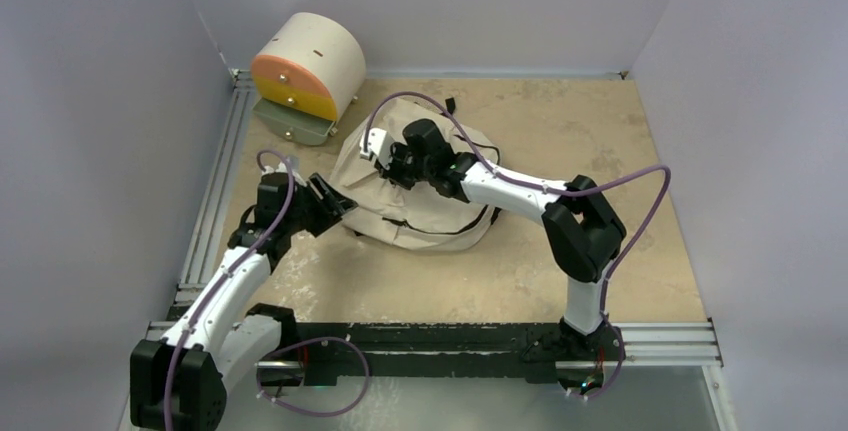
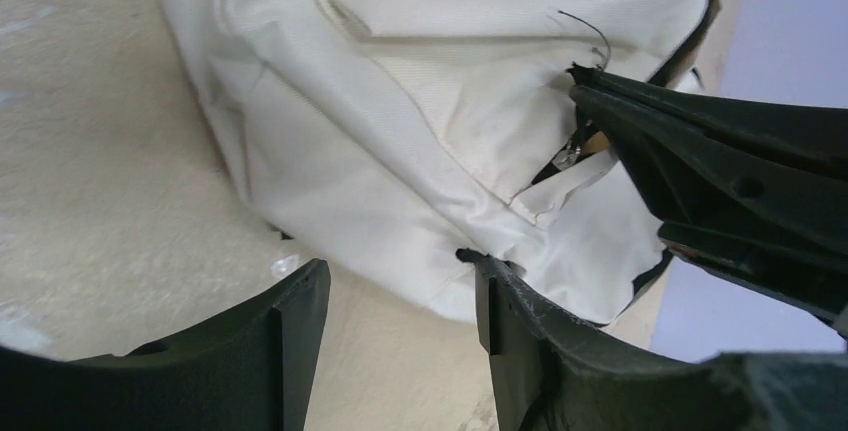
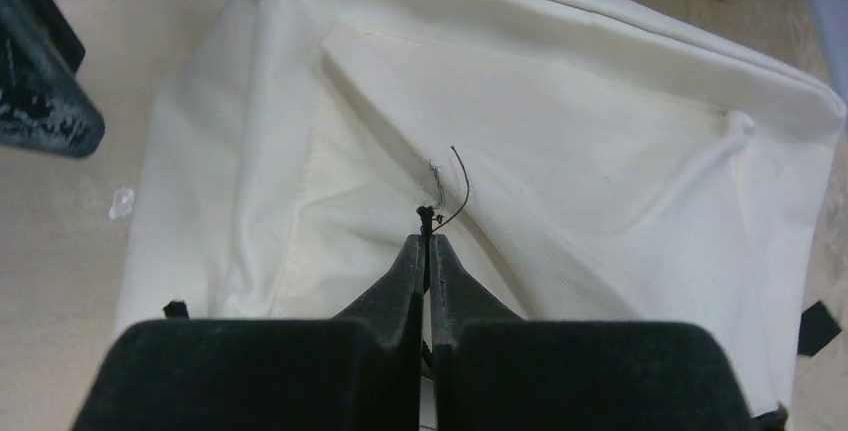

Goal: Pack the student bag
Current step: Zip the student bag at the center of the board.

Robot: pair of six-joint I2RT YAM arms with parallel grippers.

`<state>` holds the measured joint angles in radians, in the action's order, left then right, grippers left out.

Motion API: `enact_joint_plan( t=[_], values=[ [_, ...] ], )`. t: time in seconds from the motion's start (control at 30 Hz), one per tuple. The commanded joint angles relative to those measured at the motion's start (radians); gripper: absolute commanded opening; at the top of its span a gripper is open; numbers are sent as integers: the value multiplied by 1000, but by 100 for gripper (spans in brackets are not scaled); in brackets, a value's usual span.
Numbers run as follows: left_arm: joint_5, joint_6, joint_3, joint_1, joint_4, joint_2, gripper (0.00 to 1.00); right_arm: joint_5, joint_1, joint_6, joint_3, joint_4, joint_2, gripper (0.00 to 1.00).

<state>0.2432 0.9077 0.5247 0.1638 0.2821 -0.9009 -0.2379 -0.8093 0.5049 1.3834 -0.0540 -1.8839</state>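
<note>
- Beige tabletop [image 1: 560,281], pale walls all round, both arms bolted to the rail at my end.
- Closest in is the left gripper [image 1: 330,199]: jaws part open, nothing in them. It sits right at the left edge of the student bag [image 1: 425,213]. The bag lies straight ahead of those jaws. One finger looks to be touching the hem, the other is over bare table.
- The bag is mid-table, slumped flat, its long side running roughly left to right with a slight slant.
- The right gripper [image 3: 427,251] is on top of the bag toward its left end, reaching in from the right, jaws clenched tight. There's a tiny black bit at the tips and a thin black thread [image 3: 462,176] curling just beyond. I reckon that's the zip pull, but I can't tell if it's really pinched.
- So the right arm is the one on the zip, and the left is nearer the edge for steadying.
- Count: one bag, two arms, one cream-and-orange drawer unit [image 1: 305,66] in the far left corner, close to the bag.
</note>
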Motion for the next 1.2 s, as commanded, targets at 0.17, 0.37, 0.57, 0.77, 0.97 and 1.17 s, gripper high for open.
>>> enact_joint_plan(
  t=[0.17,0.37,0.57,0.77,0.97,1.17],
  values=[
    [38,151,15,46,-295,-92,57,103,35,-302,-58,-278,82,0],
    [-176,249,58,232,-325,-182,59,160,50,-412,-67,-298,96,0],
    [-210,291,38,288,-446,-259,59,143,54,-454,-100,-326,122,0],
    [-241,15,74,335,-542,-298,58,128,56,-465,-108,-327,123,0],
    [-203,-214,101,353,-585,-319,56,115,58,-474,-104,-327,114,0],
    [-240,-383,116,379,-577,-324,56,108,58,-482,-101,-323,113,0]
  ],
)
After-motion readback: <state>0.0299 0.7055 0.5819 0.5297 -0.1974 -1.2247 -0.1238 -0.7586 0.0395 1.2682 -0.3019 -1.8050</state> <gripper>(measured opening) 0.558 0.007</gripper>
